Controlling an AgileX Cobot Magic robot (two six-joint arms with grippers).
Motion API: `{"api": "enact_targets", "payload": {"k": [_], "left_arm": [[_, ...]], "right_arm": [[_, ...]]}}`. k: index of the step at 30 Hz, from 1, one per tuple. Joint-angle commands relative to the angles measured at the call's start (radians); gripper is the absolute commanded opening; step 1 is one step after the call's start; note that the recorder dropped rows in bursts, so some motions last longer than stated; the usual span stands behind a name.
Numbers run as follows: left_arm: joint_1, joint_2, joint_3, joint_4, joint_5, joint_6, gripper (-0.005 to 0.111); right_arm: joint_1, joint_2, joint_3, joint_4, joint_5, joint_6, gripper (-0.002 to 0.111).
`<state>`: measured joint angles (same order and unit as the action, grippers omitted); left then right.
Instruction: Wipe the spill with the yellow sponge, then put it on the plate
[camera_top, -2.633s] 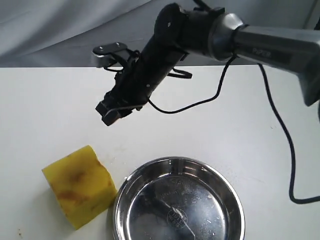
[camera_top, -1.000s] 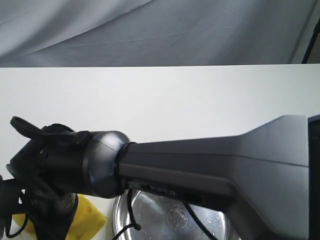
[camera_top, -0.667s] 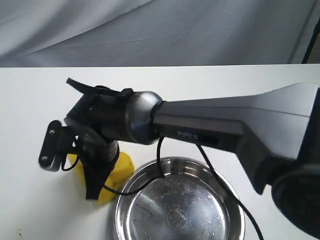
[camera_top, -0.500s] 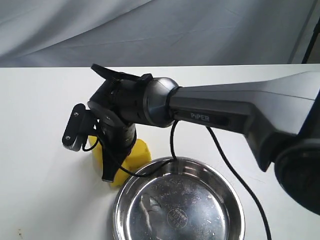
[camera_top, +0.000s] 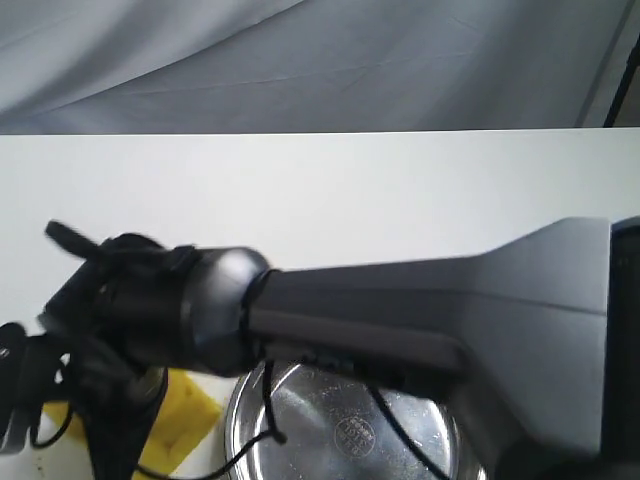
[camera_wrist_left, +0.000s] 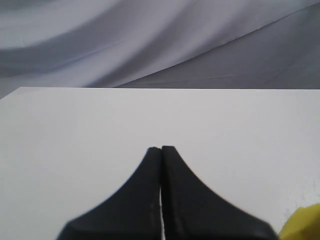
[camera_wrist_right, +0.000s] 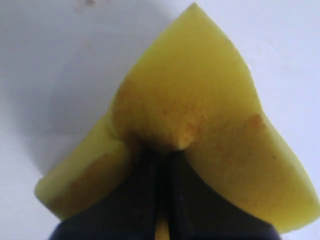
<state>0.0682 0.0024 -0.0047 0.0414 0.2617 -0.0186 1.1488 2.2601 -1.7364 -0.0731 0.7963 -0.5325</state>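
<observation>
**Operator:** Take it from the left. What is my left side doing?

**Spotter:** Your left gripper (camera_wrist_left: 161, 149) hangs over bare desk (camera_wrist_left: 75, 130). Its fingers are pressed tip to tip and there is nothing between them, so it has no part in this.

**Operator:** And the sponge?

**Spotter:** The yellow sponge (camera_top: 180, 418) is by the desk's near-left corner, going by the exterior view. Your right arm (camera_top: 430, 320) has reached across the middle and covers most of it. In the right wrist view your right gripper (camera_wrist_right: 162, 156) is pinched into the foam, which bulges up around both fingers. That arm has the sponge. The left gripper only catches a sliver of yellow at the border of its own view.

**Operator:** Can you give me its long axis?

**Spotter:** No. It is squeezed out of shape and half hidden. I can see amber stains on its face, so I'd judge it has taken up liquid. The spill itself shows only as small reddish-brown spots on the desk beside it.

**Operator:** Then where is the plate?

**Spotter:** The plate (camera_top: 320, 415) is just to the right of the sponge, along the same near edge. I can't tell whether the two touch. From your gripper it lies rightward, so you probably need only a short sideways carry. Lift enough to clear the raised rim before you let go
</observation>
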Motion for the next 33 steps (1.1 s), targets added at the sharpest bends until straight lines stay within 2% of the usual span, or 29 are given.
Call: {"api": "enact_targets", "payload": {"k": [1, 7, 16, 22, 28, 33], "left_arm": [[0.002, -0.002, 0.005, -0.001, -0.003, -0.001, 0.0], [0.002, -0.002, 0.005, -0.001, -0.003, -0.001, 0.0], [0.002, -0.002, 0.005, -0.001, -0.003, -0.001, 0.0], [0.002, -0.002, 0.005, -0.001, -0.003, -0.001, 0.0], [0.002, -0.002, 0.005, -0.001, -0.003, -0.001, 0.0], [0.002, -0.002, 0.005, -0.001, -0.003, -0.001, 0.0]], "right_arm": [[0.075, 0.015, 0.013, 0.064, 0.011, -0.051, 0.0], [0.045, 0.015, 0.013, 0.024, -0.006, -0.051, 0.0], [-0.163, 0.015, 0.013, -0.176, -0.027, 0.068, 0.0], [-0.275, 0.015, 0.013, -0.337, -0.011, 0.26, 0.0], [-0.294, 0.015, 0.013, -0.181, -0.017, 0.239, 0.0], [-0.214, 0.015, 0.013, 0.086, -0.009, -0.05, 0.0]]}}
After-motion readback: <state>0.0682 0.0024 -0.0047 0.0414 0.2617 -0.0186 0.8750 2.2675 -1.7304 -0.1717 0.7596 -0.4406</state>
